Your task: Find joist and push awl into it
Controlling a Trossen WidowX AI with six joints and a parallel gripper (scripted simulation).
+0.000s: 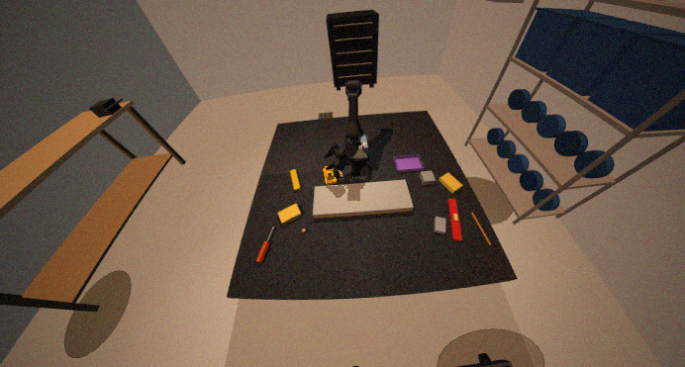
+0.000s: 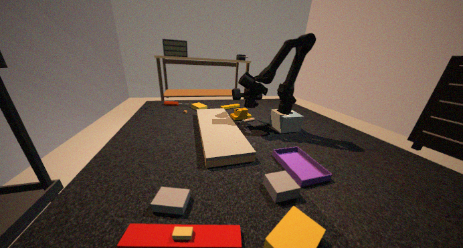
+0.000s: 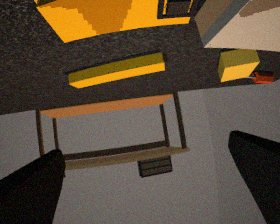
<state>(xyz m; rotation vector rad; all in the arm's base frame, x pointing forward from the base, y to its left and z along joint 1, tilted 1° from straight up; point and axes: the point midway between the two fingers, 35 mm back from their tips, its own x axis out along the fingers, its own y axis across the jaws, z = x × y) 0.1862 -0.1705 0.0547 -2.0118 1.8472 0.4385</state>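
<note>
Beside floor panel (image 2: 222, 138), open empty hand (image 2: 241, 95) hovering near stud finder (image 2: 240, 113); tray (image 2: 301, 166) sitting bare, joist search, awl work remaining.

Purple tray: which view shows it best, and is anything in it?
The exterior view: the tray is near and large there, its rim and whole floor visible, with nothing inside. The top view shows it only as a small purple rectangle beside the arm's base, also bare. The wrist view does not show it at all.
</note>
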